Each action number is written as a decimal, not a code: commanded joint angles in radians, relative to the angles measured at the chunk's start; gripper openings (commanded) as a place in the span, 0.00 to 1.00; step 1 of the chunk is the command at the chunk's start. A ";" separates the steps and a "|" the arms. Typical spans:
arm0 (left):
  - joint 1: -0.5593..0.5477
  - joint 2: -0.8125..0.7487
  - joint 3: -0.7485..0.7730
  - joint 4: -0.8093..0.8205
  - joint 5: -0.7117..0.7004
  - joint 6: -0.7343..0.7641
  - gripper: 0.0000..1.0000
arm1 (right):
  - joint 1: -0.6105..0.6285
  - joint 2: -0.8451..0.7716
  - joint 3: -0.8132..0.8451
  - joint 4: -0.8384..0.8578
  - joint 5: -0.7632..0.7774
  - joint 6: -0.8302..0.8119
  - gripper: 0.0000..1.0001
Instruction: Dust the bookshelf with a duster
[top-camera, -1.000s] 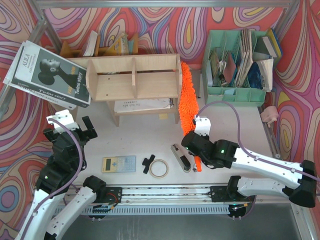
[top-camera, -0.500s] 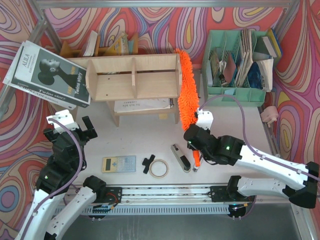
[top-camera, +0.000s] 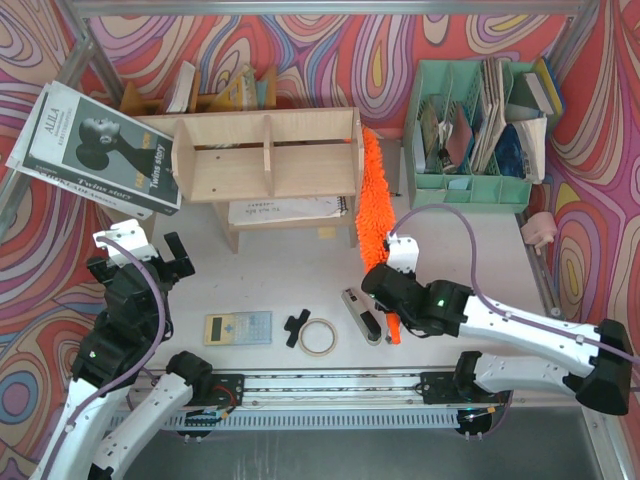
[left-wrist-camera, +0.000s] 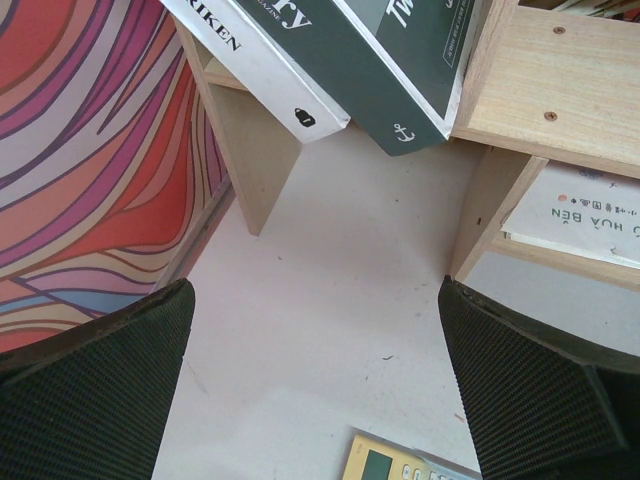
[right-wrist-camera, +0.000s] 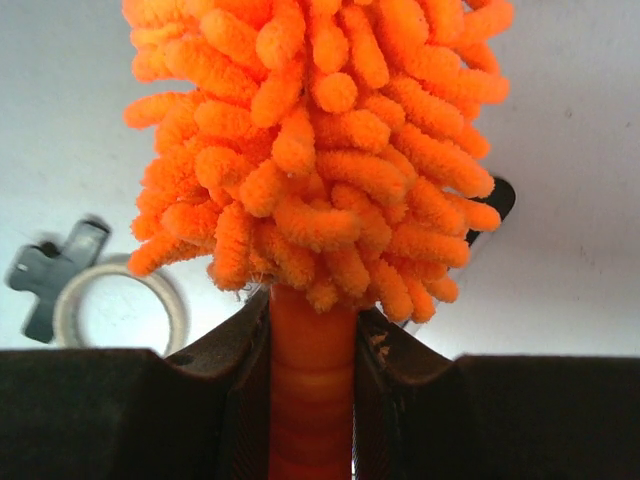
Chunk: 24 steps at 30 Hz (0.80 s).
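Note:
The bookshelf (top-camera: 265, 155), light plywood with three compartments, stands at the back centre of the table. The fluffy orange duster (top-camera: 373, 195) runs along the shelf's right end panel, head pointing away from me. My right gripper (top-camera: 392, 290) is shut on its smooth orange handle; in the right wrist view the handle (right-wrist-camera: 312, 380) sits clamped between the black fingers of that gripper (right-wrist-camera: 312, 350), the duster's chenille head (right-wrist-camera: 315, 150) just beyond. My left gripper (top-camera: 150, 255) hangs open at the near left; between its fingers (left-wrist-camera: 90, 390) lies bare table, with the bookshelf's leg (left-wrist-camera: 480, 210) ahead.
A mint green file organizer (top-camera: 475, 130) full of papers stands at the back right. A dark magazine (top-camera: 95, 150) leans on the shelf's left end. A calculator (top-camera: 238, 327), a tape roll (top-camera: 319, 337), a black cross piece (top-camera: 296, 327) and a grey stapler (top-camera: 362, 315) lie near the front.
Half a second ago the duster's head reached up past the shelf's top right corner; it has slid back down toward me along the end panel. The left arm has not moved.

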 joint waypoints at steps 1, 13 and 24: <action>0.005 -0.006 0.003 0.003 -0.016 -0.004 0.99 | 0.000 0.017 -0.055 0.059 -0.045 0.033 0.00; 0.005 -0.017 0.003 0.003 -0.017 -0.006 0.99 | 0.001 0.080 -0.034 0.053 -0.071 0.053 0.00; 0.005 -0.024 0.003 0.004 -0.016 -0.006 0.99 | 0.000 0.001 0.103 -0.044 0.047 0.003 0.00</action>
